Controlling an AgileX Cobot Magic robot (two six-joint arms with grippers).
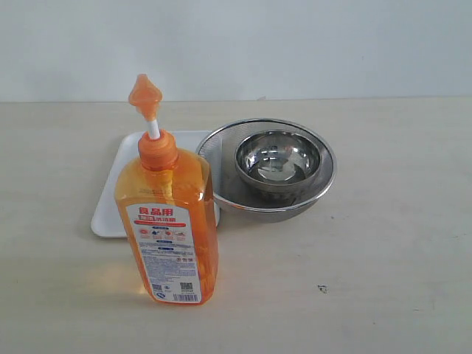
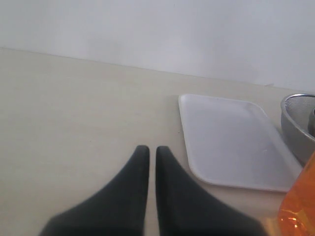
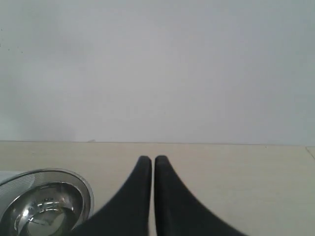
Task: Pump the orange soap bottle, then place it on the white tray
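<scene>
Two grippers, both holding nothing: your left gripper [image 2: 148, 150] has its black fingers drawn almost together, only a thin slit between the tips, and your right gripper [image 3: 148, 160] is pressed together the same way. In the exterior view, the nearest item is the orange soap bottle [image 1: 171, 221]. It stands upright on the pale table [image 1: 369, 280] with its label facing the camera and its pump head [image 1: 145, 94] raised on the white stem. Its base rests on the table in front of the white tray [image 1: 110, 206], not on it, and its body hides part of the tray's near right edge. The tray lies flat. Just beside its right side sits a round steel mesh strainer [image 1: 221, 158] with a small steel bowl [image 1: 279, 158] inside. You cannot tell whether strainer and tray touch. A plain white wall [image 1: 295, 44] stands farthest back.
</scene>
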